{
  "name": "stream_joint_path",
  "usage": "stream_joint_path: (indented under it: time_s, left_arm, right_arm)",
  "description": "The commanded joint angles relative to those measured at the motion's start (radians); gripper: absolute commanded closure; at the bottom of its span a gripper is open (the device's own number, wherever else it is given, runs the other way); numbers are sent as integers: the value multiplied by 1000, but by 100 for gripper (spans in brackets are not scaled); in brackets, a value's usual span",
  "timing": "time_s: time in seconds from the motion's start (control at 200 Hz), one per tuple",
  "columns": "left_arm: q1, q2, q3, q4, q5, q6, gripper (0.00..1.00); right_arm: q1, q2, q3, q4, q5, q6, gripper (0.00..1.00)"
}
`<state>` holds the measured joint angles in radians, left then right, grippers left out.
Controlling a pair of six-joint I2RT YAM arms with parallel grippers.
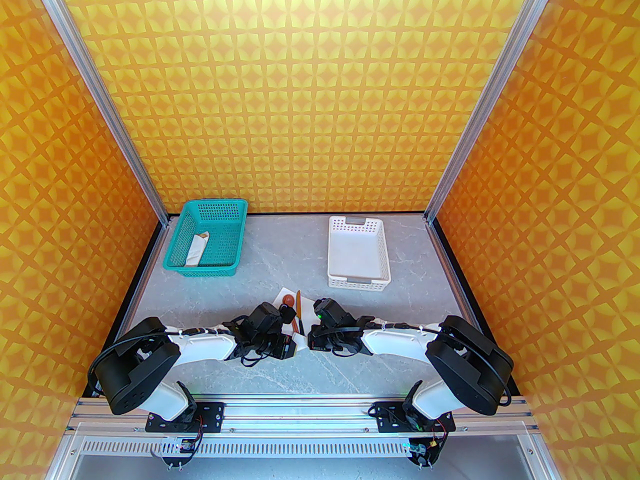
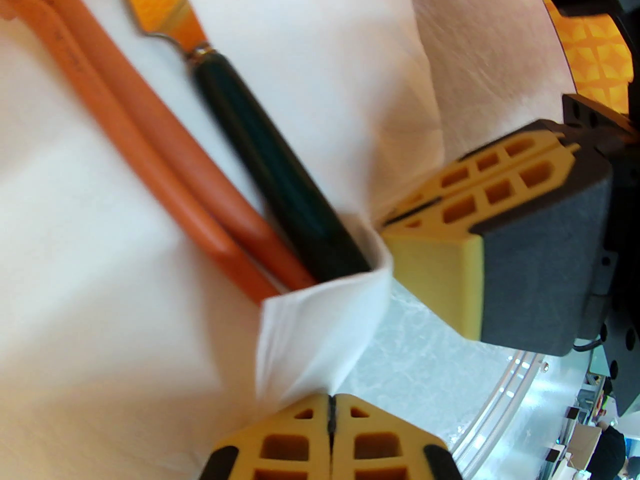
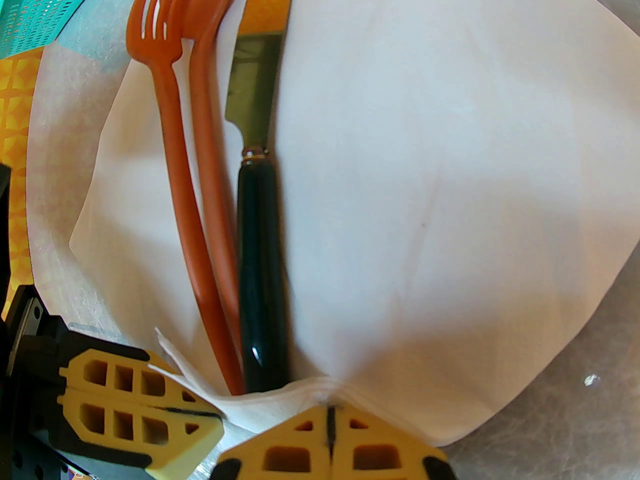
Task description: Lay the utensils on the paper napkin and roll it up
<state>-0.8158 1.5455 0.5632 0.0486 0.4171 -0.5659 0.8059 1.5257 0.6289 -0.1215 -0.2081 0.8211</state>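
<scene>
Left pincer and right pincer clamp the napkin. Uneven pulls may tear it, spilling the utensils.

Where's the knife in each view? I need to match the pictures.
Top external: knife just below centre, lengthwise away from the camera.
Left wrist: knife on a diagonal from top left to centre.
Right wrist: knife upright, left of centre.
Shared landmark: the napkin under it.

Grey marbled table: teal basket, white basket, paper napkin.
</scene>
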Motion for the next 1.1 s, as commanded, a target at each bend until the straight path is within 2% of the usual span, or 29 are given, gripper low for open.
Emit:
stream_joint_path:
  time_s: [0.0, 0.52, 0.81, 1.09]
  left_arm:
    - [8, -10, 9, -38, -35, 23, 96]
    - [7, -30, -32, -113, -48, 39, 95]
    - [24, -93, -45, -208, -111, 42, 96]
    - [43, -197, -39, -256, -111, 54, 96]
  right_arm:
    - [4, 21, 6, -81, 49, -7, 96]
    - [4, 50, 36, -150, 70, -19, 97]
    - [4, 47, 35, -152, 72, -21, 97]
    - [4, 44, 35, -148, 69, -22, 97]
